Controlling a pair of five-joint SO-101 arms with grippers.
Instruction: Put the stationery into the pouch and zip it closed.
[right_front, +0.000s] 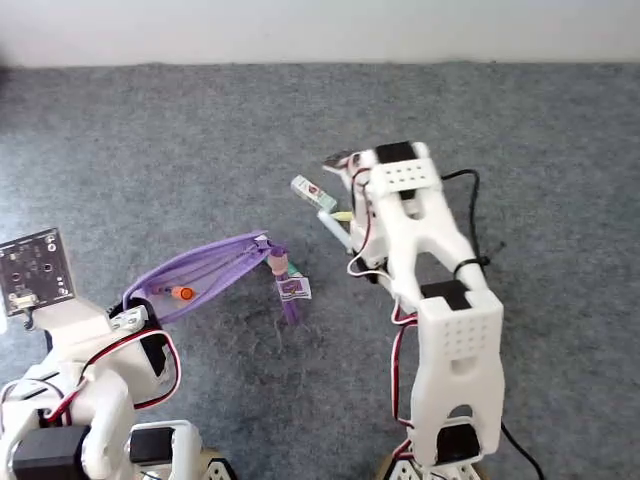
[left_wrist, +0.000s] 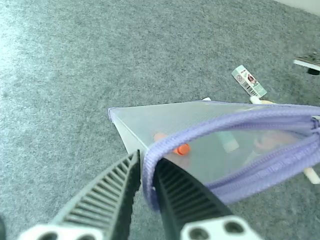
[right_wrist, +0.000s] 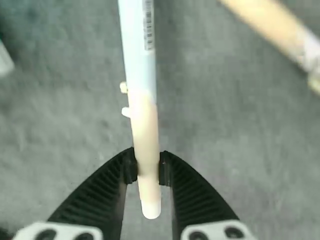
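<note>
The pen and pouch run out of view.

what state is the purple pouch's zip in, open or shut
Open: on the translucent purple-zippered pouch the two zipper edges gape apart, with the left claw pinching its rim.

The grey table is lit brightly and evenly by soft, diffuse light, only faint shadows being cast beneath the pouch and the right arm, while the pen is rendered pale along its barrel.
</note>
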